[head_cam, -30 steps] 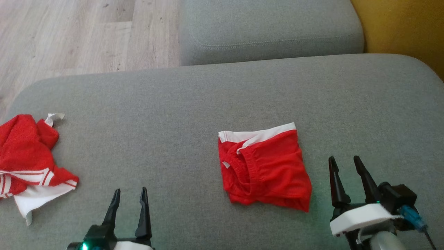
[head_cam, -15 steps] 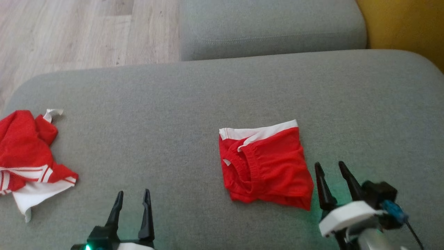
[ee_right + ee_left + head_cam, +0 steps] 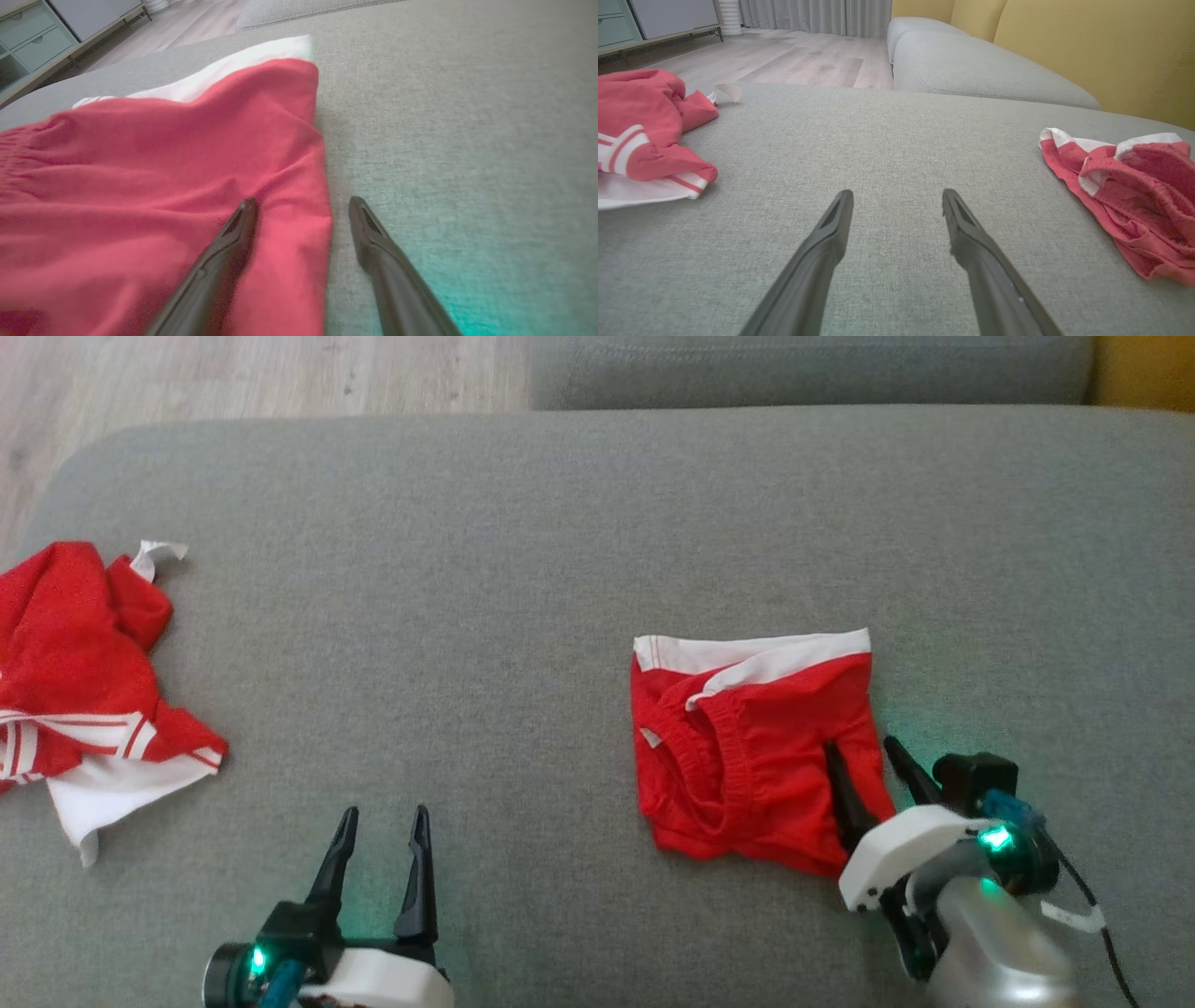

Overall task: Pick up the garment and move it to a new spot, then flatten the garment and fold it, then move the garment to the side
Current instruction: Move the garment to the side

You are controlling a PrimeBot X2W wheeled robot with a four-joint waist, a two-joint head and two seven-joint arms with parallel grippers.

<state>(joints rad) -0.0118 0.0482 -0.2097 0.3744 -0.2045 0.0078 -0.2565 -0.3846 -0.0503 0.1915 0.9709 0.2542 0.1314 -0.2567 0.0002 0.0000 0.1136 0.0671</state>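
The garment (image 3: 747, 747) is a pair of red shorts with a white hem band, folded into a rough square on the grey sofa cushion (image 3: 523, 551). It also lies at the right of the left wrist view (image 3: 1125, 186). My right gripper (image 3: 859, 751) is open and straddles the garment's right edge (image 3: 299, 154), one finger over the red cloth and the other over bare cushion. My left gripper (image 3: 385, 817) stands open above bare cushion, well to the garment's left (image 3: 896, 198).
A second crumpled red and white garment (image 3: 84, 681) lies at the cushion's left end (image 3: 640, 126). Wooden floor (image 3: 233, 373) shows beyond the far left edge. Another grey cushion (image 3: 971, 65) and a yellow backrest (image 3: 1087, 46) lie beyond.
The head camera has tilted down and shifted. My right gripper has moved left and forward from bare cushion onto the garment's right edge. The left gripper has held still.
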